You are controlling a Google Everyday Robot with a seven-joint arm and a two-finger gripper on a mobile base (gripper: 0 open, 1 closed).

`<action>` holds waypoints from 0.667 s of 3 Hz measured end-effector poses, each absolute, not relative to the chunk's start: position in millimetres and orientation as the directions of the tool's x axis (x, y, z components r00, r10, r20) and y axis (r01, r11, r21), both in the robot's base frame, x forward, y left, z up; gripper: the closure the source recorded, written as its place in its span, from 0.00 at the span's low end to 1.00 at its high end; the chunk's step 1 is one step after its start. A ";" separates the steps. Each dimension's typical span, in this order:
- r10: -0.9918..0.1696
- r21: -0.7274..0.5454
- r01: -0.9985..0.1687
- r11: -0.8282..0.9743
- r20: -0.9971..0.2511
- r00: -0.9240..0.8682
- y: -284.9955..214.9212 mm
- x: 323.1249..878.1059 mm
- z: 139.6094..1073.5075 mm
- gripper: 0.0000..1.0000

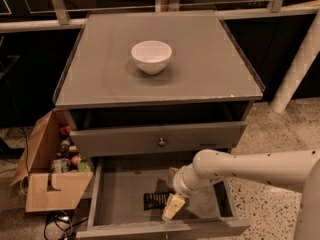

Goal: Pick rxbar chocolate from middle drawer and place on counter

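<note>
Dim, warm overhead light: the white bowl point(151, 56) shadows the faintly glossy counter point(215, 69); the gripper point(172, 207) hangs in the murky middle drawer point(117, 194).

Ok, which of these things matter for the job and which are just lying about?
Job: rxbar chocolate, middle drawer, counter, pincer down in the drawer beside the bar.
Lying about: white bowl on the counter, cardboard box on the floor.

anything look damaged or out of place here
Minor only: the counter has a small chip on its front edge near the right corner. The rxbar chocolate lies flat in the open middle drawer, with the tool just beside it. Nothing spilled.
</note>
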State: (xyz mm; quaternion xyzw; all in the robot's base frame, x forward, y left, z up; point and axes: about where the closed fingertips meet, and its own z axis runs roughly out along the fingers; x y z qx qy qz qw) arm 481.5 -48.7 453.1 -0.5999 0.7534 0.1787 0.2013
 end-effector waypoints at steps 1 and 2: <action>-0.832 0.029 -0.979 0.203 -0.521 -0.188 -43.4 489.3 441.0 0.00; -0.823 0.032 -0.981 0.191 -0.539 -0.178 -41.2 505.4 424.5 0.00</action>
